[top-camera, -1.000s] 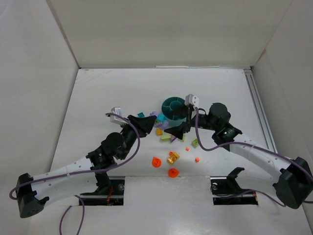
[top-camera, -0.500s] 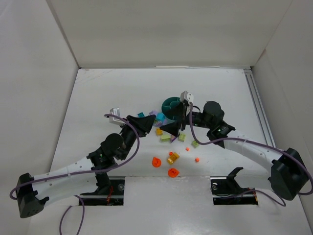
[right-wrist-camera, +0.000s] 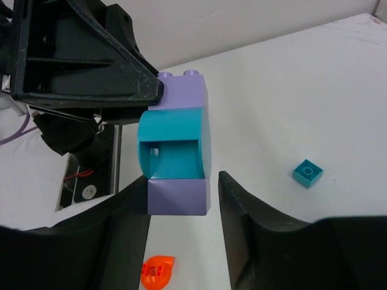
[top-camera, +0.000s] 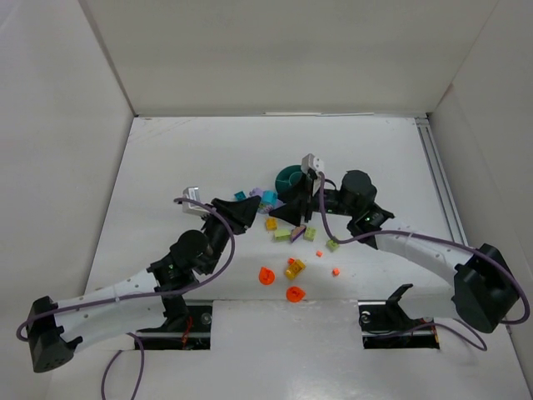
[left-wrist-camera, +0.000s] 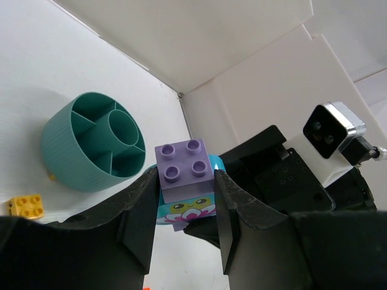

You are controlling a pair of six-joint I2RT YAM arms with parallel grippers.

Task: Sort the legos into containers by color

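Ribbed round teal plastic dish (left-wrist-camera: 63, 151) sits near both arms. My left gripper (left-wrist-camera: 184, 180) clamps the top of a purple-turquoise-purple plastic brick stack (right-wrist-camera: 174, 148), held off the table. My right gripper (right-wrist-camera: 183, 187) straddles its lower end; can't tell if it grips. Step, I judge: splitting colours. Next: firm pinch, straight pull.

Left tool (left-wrist-camera: 184, 181) clamped tight, right tool (right-wrist-camera: 181, 193) ajar (both wrists angled inward).

The overhead camera looks steeply down over the whole worktop (top-camera: 208, 150) from its near edge. The two wrist cameras, up close, face each other across one brick stack (left-wrist-camera: 183, 164).
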